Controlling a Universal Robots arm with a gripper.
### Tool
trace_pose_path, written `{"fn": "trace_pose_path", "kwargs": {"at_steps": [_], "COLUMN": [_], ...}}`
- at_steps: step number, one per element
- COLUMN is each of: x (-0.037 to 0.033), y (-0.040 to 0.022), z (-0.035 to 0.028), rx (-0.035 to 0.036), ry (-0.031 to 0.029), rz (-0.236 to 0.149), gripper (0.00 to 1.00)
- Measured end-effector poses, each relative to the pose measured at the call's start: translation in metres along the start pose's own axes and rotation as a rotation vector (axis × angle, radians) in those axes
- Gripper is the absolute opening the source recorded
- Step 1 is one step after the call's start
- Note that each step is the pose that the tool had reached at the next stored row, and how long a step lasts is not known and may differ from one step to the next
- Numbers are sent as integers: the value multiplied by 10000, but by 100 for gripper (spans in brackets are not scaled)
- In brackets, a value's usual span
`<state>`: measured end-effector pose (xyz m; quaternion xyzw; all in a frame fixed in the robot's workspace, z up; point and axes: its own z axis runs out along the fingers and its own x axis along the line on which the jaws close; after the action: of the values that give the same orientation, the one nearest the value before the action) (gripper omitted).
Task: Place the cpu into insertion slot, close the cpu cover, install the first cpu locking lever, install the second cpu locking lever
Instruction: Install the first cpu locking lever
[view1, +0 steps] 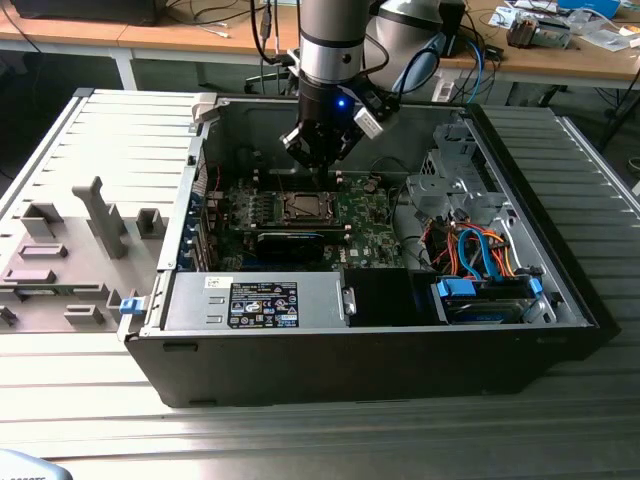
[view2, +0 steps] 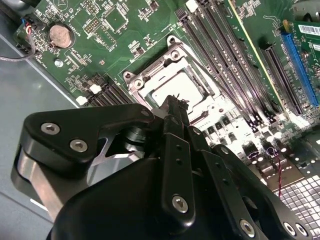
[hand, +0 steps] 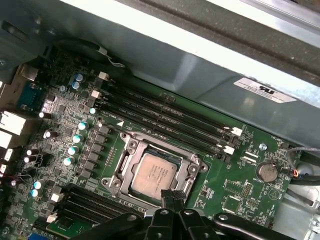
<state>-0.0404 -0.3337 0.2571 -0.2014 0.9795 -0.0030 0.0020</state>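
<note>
The cpu (hand: 155, 172) lies flat in the insertion slot (view1: 303, 207) on the green board inside the open computer case. Its dull silver top (view2: 182, 86) shows through the window of the cpu cover (hand: 131, 150), which lies down around it. My gripper (view1: 318, 165) hangs just above the slot's edge. In both wrist views its black fingertips (hand: 172, 196) are pressed together with nothing between them, and their ends (view2: 175, 104) sit over one side of the socket frame (view2: 150, 82). Whether they touch the frame I cannot tell.
Long black memory slots (hand: 165, 120) run beside the socket. A black expansion card (view1: 290, 243) and the labelled power-supply box (view1: 255, 303) lie in front of it. Drive bays with blue and orange cables (view1: 480, 255) stand at the exterior view's right. The case wall (hand: 200, 75) is close behind.
</note>
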Motion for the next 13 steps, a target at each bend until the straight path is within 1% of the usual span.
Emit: {"fn": "trace_pose_path", "kwargs": {"at_steps": [10, 11, 13], "x": [0, 0, 0], "y": [0, 0, 0], "z": [0, 0, 0], "rx": [-1, -1, -1], "ry": [-2, -2, -3], "rz": [-304, -393, -450], "gripper": [11, 11, 11]}}
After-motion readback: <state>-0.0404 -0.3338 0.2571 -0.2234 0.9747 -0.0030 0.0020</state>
